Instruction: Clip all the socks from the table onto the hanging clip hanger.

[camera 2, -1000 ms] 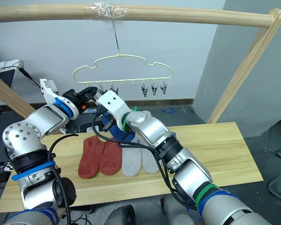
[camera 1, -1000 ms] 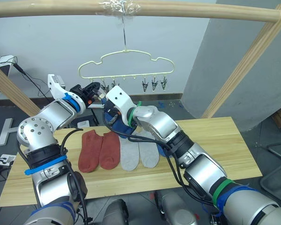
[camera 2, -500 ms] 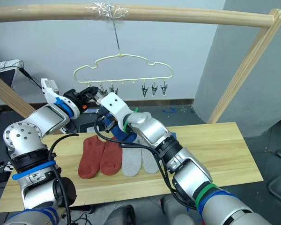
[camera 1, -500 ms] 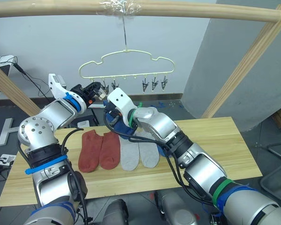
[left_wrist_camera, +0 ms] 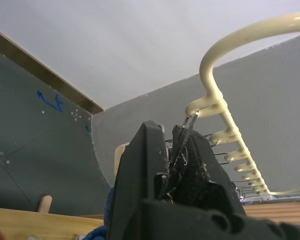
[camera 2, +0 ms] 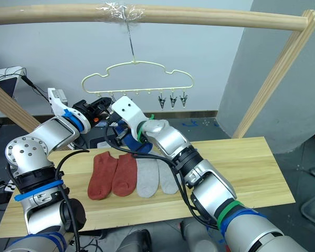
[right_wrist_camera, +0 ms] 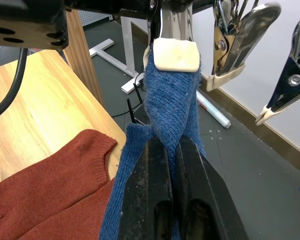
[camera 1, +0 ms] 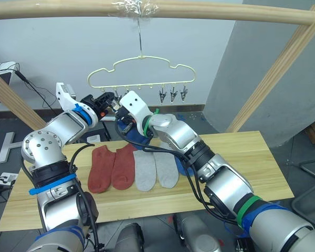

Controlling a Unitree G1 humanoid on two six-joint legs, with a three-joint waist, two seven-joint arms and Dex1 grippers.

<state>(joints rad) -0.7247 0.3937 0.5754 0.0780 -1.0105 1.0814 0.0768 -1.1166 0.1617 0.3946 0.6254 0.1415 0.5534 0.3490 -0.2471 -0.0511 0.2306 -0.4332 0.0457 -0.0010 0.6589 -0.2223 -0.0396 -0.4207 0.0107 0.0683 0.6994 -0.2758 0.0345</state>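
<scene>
The pale yellow clip hanger [camera 1: 142, 71] hangs by its hook from the top pole. My left gripper [camera 1: 109, 100] is shut on the hanger's leftmost silver clip [left_wrist_camera: 182, 145]. My right gripper [right_wrist_camera: 172, 150] is shut on a blue sock [right_wrist_camera: 172, 100] just below that clip. The sock's top edge sits at the clip's cream pads [right_wrist_camera: 175, 55], and its lower part hangs over the table's far edge [camera 1: 139, 140]. Two rust-red socks [camera 1: 111, 167] and two light grey socks [camera 1: 156, 170] lie side by side on the light wood table [camera 1: 252, 157].
Three free clips [camera 1: 172, 94] hang at the hanger's right end. A horizontal wooden pole [camera 1: 226, 10] runs overhead, with slanted poles at the right [camera 1: 273, 79] and left [camera 1: 10, 102]. The table's right half [camera 2: 241, 168] is bare wood.
My right gripper still holds the blue sock close under the clip that my left gripper holds. The socks on the table have not moved.
</scene>
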